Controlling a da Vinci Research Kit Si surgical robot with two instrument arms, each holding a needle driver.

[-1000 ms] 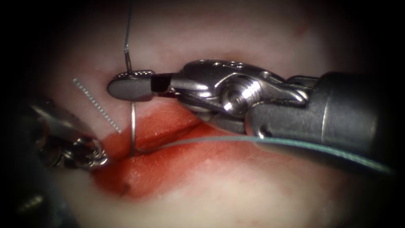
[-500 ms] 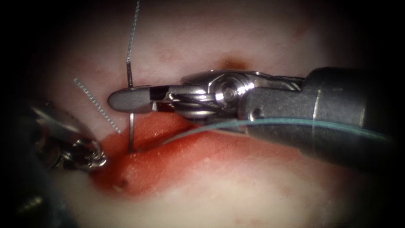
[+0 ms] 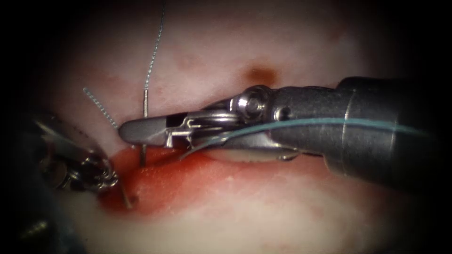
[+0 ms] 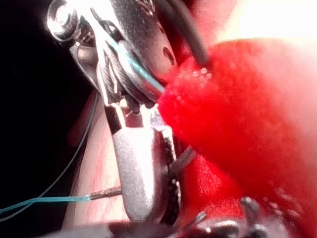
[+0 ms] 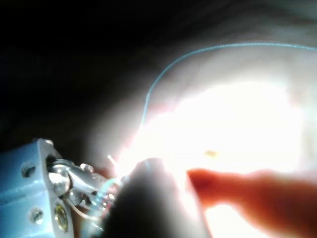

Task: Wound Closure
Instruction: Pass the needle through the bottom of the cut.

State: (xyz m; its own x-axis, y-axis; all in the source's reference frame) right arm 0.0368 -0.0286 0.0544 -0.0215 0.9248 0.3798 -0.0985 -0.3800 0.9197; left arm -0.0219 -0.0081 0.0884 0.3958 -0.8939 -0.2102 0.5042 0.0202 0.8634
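My right tool (image 3: pixel 126 130) reaches in from the right across the cut, its jaws shut on the curved needle (image 3: pixel 145 101) near its tail end. Below the jaws the needle goes down into the red tissue (image 3: pixel 188 181) at the cut's left end. A thin tip (image 3: pixel 125 198) sticks out of the tissue lower down, beside my left tool (image 3: pixel 96 174), which lies blurred at the left. Teal thread (image 3: pixel 154 51) rises from the needle's tail. Another strand (image 3: pixel 306 122) runs along the right tool's shaft. The left wrist view has the right tool's jaw (image 4: pixel 138 168) on the needle (image 4: pixel 184 157).
A short cut end of thread (image 3: pixel 100 107) lies on the pale tissue left of the needle. Red fluid wets the cut and its lower lip. A brown spot (image 3: pixel 261 74) marks the tissue above the right tool. In the right wrist view, thread (image 5: pixel 198 51) arcs over bright tissue.
The right tool rolled its wrist and dropped toward the cut, driving the needle deeper. The needle's tail sank lower, and the tip now pokes out near the left tool, which stayed put.
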